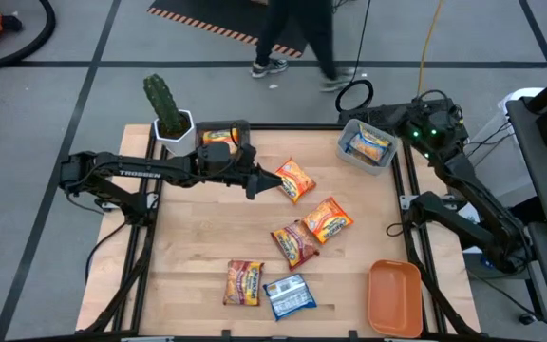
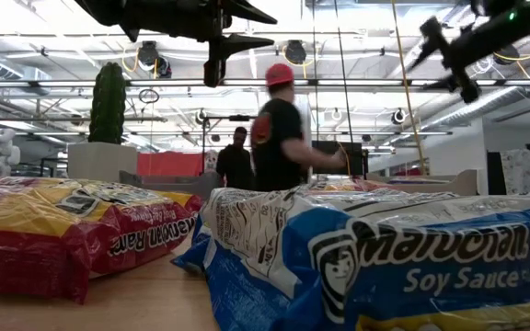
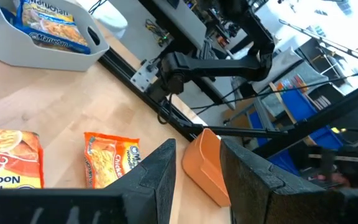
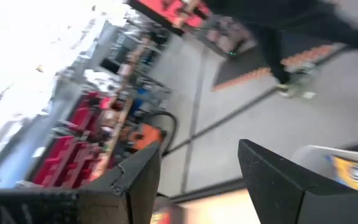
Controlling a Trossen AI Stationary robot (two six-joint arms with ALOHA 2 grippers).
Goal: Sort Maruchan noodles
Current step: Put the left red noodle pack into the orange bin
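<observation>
Five Maruchan packets lie flat on the wooden table: two orange ones [image 1: 294,179] [image 1: 329,219], two red-brown ones [image 1: 295,243] [image 1: 244,282] and a blue-white one [image 1: 289,295]. Another orange packet [image 1: 218,136] lies in a bin at the far edge. A blue-white packet [image 1: 369,144] lies in the grey bin [image 1: 347,155]. My left gripper [image 1: 259,181] [image 3: 197,168] hangs open and empty above the table, just left of the far orange packet [image 3: 112,158]. My right gripper [image 1: 384,116] [image 4: 197,168] is open and empty, raised beside the grey bin's far side.
An orange tray [image 1: 394,296] sits at the near right corner. A cactus in a white pot [image 1: 169,119] stands at the far left, beside the left arm. A person [image 1: 297,38] walks on the floor beyond the far edge. The near left of the table holds a red-brown packet.
</observation>
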